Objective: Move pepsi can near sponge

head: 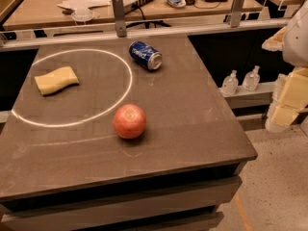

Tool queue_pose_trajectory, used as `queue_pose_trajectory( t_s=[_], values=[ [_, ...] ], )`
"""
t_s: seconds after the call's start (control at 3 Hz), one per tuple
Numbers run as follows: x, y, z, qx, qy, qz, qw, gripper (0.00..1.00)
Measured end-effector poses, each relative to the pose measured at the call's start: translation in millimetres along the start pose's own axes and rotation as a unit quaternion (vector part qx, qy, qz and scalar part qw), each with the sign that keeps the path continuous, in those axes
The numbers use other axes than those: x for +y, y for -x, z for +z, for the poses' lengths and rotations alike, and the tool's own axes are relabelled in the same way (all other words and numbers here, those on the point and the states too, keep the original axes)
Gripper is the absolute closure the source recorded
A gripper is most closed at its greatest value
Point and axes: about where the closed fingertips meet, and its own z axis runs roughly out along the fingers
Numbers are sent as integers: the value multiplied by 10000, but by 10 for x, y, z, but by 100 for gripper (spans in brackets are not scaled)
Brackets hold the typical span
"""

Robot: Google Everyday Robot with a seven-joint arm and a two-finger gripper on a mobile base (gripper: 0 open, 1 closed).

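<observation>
The pepsi can [145, 55], dark blue with white lettering, lies on its side at the far middle of the dark table [202, 129], its silver end facing right. The pale yellow sponge [56, 80] lies flat on the left part of the table, inside a ring of white light. The can rests just outside that ring, well to the right of the sponge. My gripper [284, 105] hangs at the right edge of the view, off the table's right side, far from the can, holding nothing that shows.
A red apple [129, 121] sits near the table's middle, in front of the can. Two small clear bottles [240, 81] stand on a ledge to the right. A cluttered desk [144, 4] and rail run behind the table.
</observation>
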Motion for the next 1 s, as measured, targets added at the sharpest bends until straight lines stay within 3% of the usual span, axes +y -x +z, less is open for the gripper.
queue_pose_trajectory(
  t_s=[0.33,0.67,1.0],
  values=[
    [0,0,0,0,0,0,10000,0],
    [-110,149,98,-886,-91,362,9954,0],
    [-359,500,241,-2358,-330,880,9672,0]
  ],
)
